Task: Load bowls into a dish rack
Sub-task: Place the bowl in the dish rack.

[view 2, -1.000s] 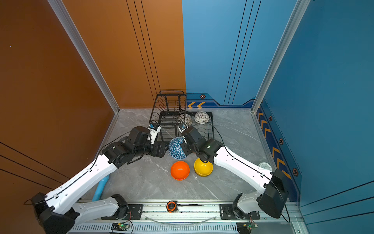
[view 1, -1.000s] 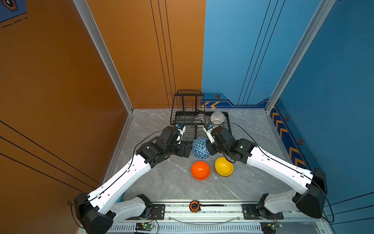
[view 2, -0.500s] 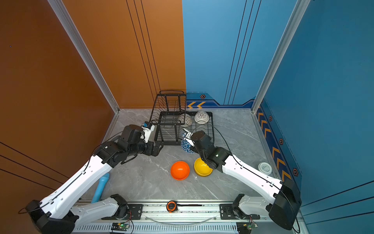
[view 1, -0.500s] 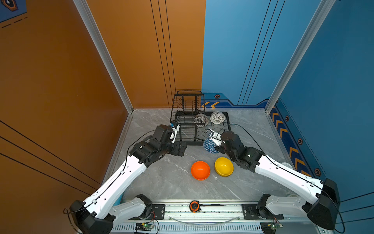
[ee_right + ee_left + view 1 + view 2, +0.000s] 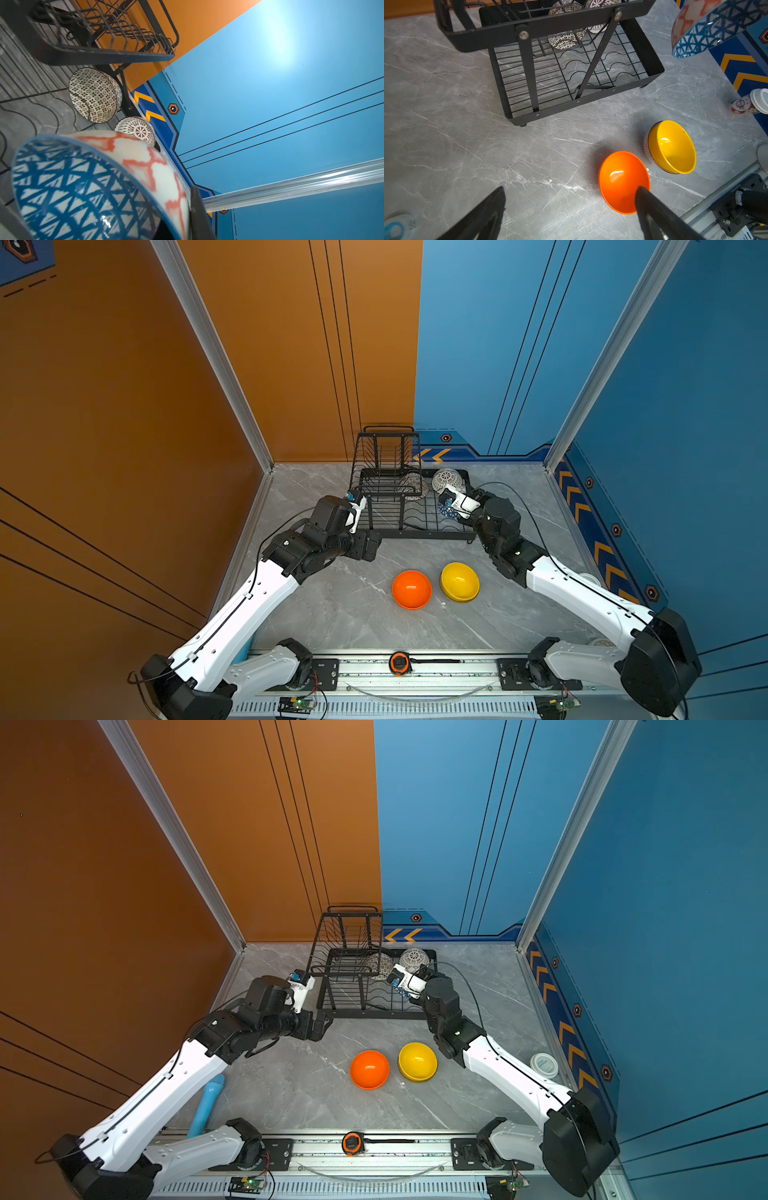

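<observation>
The only lettering sits on a small white-lidded container (image 5: pixel 745 105) near the table's (image 5: pixel 467 145) right edge. Its red-and-white label shows script resembling "Armilk", too soft to confirm. Grey print on its lid (image 5: pixel 544 1064) is too small to read. Yellow chevron signs (image 5: pixel 432 455) mark the back wall's blue base strip.

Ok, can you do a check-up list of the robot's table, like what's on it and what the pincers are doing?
Surface: grey marble table, no spills seen.
Job's things: dish rack holds a lattice-pattern bowl and a star-pattern bowl; blue-triangle bowl tilted over its lower tray; orange bowl and yellow bowl upright on the table.
Clutter: tape measure, blue tube, white-lidded tub, all at the table's edges.
Grippers: left pincer open, empty; right pincer shut on the blue-triangle bowl's rim.
Cables: black cable loops out beside the rack.
Surroundings: orange wall, blue wall.
</observation>
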